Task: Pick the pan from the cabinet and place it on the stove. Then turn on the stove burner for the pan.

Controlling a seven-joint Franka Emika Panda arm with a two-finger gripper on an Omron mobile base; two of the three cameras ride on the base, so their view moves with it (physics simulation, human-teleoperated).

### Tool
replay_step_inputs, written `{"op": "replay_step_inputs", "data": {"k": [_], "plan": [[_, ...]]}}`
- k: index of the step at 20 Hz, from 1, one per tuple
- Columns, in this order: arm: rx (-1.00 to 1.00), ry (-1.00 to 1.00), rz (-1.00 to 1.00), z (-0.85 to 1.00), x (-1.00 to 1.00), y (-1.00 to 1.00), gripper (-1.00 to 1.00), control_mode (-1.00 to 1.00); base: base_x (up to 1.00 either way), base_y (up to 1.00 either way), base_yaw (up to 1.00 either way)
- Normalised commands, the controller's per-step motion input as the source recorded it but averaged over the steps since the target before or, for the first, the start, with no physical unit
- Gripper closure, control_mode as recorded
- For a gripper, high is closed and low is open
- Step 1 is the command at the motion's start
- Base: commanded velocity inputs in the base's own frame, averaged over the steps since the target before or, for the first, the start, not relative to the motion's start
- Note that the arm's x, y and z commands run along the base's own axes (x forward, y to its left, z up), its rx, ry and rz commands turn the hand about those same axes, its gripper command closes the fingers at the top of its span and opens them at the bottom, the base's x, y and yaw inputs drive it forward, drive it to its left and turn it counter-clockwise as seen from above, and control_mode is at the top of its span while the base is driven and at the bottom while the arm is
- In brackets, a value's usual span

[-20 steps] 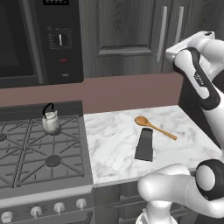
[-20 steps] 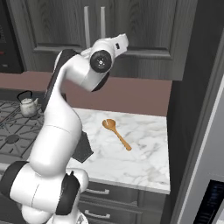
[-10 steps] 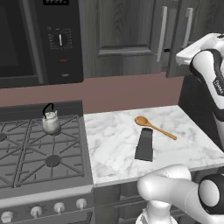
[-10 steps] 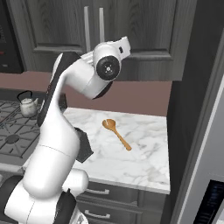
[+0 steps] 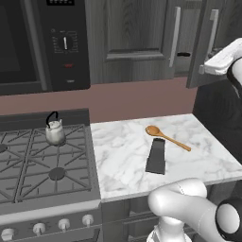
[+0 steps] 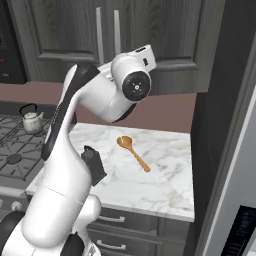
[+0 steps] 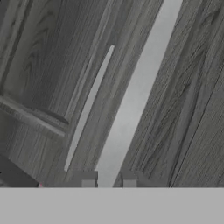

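My gripper [image 7: 108, 179] is shut on the long silver bar handle [image 7: 131, 96] of the cabinet's right door [image 5: 204, 47], and the bar runs up between my two fingertips [image 7: 87, 179]. That door stands swung out a little from the dark grey cabinet [image 5: 132, 38]. The left door [image 5: 142, 28] is closed. A thin dark bar [image 5: 184, 54] shows in the gap between the doors; I cannot tell whether it belongs to the pan, which is otherwise hidden inside. The stove [image 5: 28, 156] lies at the lower left, with silver knobs [image 5: 61, 224] along its front.
A small silver kettle [image 5: 55, 132] stands on the stove's back right grate. A wooden spoon [image 5: 166, 137] and a dark flat block [image 5: 156, 156] lie on the marble counter [image 5: 123, 156]. The black microwave [image 5: 42, 42] hangs above the stove. A tall dark panel [image 6: 230, 125] bounds the counter's right end.
The right cabinet door has swung outward, opening a gap between the doors. My hand has moved back and to the right with the handle, and the jaws have tightened on it.
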Motion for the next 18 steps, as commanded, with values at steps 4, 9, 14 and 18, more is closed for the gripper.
{"op": "replay_step_inputs", "data": {"k": [4,9,14,18], "plan": [[0.00,0.00,0.09,0.13,-0.55,-0.52,1.00,-1.00,0.00,0.00,0.00],[0.00,0.00,0.09,0.09,-0.54,-0.54,1.00,-1.00,0.00,0.00,0.00],[-0.03,0.02,0.04,0.01,-0.52,-0.24,-1.00,-1.00,0.00,0.00,0.00],[-0.20,0.07,-0.04,0.03,-0.07,0.84,-1.00,-1.00,0.00,0.00,0.00]]}}
